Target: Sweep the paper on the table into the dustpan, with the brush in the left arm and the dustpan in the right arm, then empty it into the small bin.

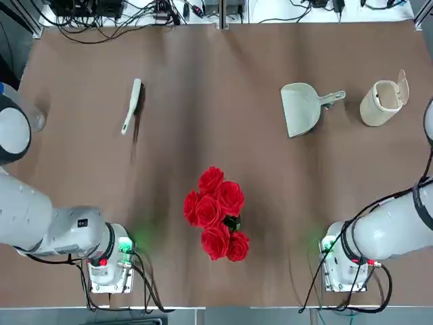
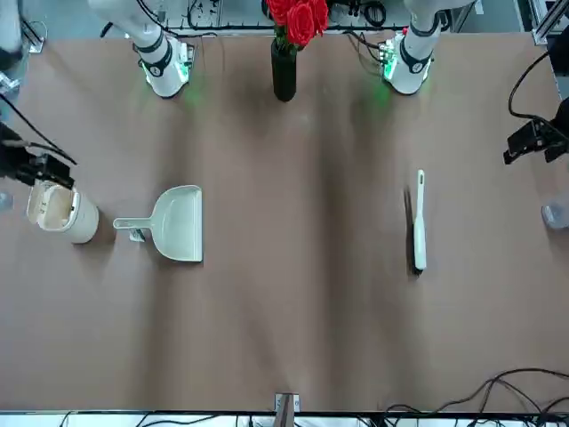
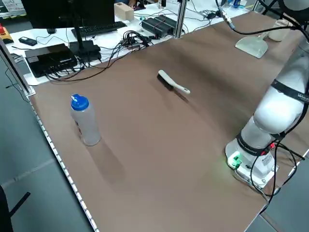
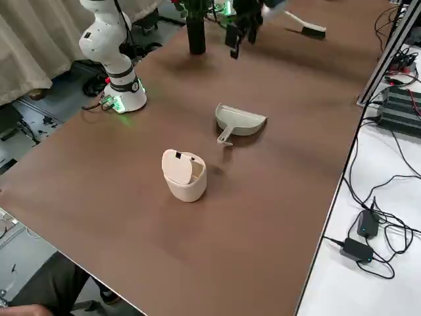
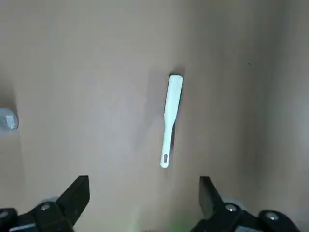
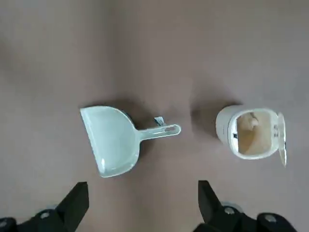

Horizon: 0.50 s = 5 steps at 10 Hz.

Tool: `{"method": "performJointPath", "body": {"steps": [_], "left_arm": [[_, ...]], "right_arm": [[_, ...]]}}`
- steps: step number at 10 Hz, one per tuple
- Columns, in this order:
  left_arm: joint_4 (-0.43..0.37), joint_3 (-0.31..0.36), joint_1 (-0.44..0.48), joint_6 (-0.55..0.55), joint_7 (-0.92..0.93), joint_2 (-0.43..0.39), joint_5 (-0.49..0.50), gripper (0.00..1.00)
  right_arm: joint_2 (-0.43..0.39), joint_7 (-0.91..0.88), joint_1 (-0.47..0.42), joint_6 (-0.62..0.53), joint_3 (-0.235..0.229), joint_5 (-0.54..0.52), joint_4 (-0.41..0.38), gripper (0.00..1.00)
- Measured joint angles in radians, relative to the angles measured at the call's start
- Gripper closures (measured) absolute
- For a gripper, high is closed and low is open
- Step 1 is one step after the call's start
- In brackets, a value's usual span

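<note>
Brown table (image 1: 216, 135) with red roses (image 1: 216, 210), cables (image 1: 122, 13) along far edge

Looks like a robotics lab from my end: big brown table (image 1: 216, 81) ringed with cable tangles (image 1: 122, 20), a keyboard (image 3: 99, 28), power bricks (image 4: 358, 249) and aluminium frame posts (image 3: 181, 17).

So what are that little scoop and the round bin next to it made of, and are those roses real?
The dustpan and small bin both look like smooth cream plastic: even colour, soft sheen, moulded edges. The bin's flap lid stands open. The roses are uniformly bright red with very regular blooms, so possibly artificial, though that cannot be settled from here.
</note>
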Motion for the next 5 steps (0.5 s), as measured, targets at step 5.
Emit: {"method": "performJointPath", "body": {"steps": [5], "left_arm": [[0.0, -0.003, -0.003, 0.0, 0.0, 0.0, 0.0, 0.0]], "right_arm": [[-0.05, 0.032, -0.176, -0.011, 0.177, 0.0, -0.006, 0.0]]}}
